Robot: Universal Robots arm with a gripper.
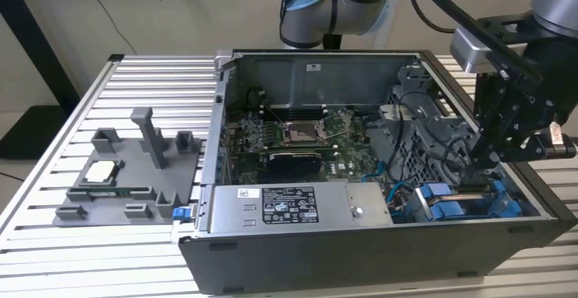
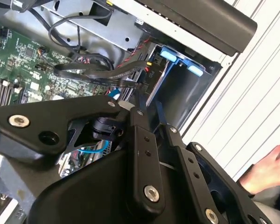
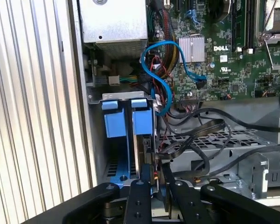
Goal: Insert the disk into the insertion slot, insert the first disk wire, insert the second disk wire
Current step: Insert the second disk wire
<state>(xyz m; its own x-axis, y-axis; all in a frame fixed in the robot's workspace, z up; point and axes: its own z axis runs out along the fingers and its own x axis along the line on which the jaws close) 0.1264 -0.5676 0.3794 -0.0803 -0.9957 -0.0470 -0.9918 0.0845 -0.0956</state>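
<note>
One disk (image 3: 141,122) sits in the insertion slot (image 3: 115,173); our jaws stand part open, and loose black cables (image 3: 200,135) nearby could snag.

One open computer case (image 1: 298,257) sits on one slatted counter (image 1: 145,74). Inside it: one motherboard (image 1: 294,142), one grey box with a white label (image 1: 294,206), and one perforated drive cage (image 3: 214,140). In the first wrist view I count two blue carrier tabs (image 3: 114,121) side by side at the cage mouth, plus one looping blue cable (image 3: 165,60). One grey fixture tray (image 1: 131,176) lies on the counter beside the case. One robot arm (image 1: 352,0) carries one claw (image 1: 488,156). One person's hand (image 2: 270,168) is visible in the second wrist view.
</note>
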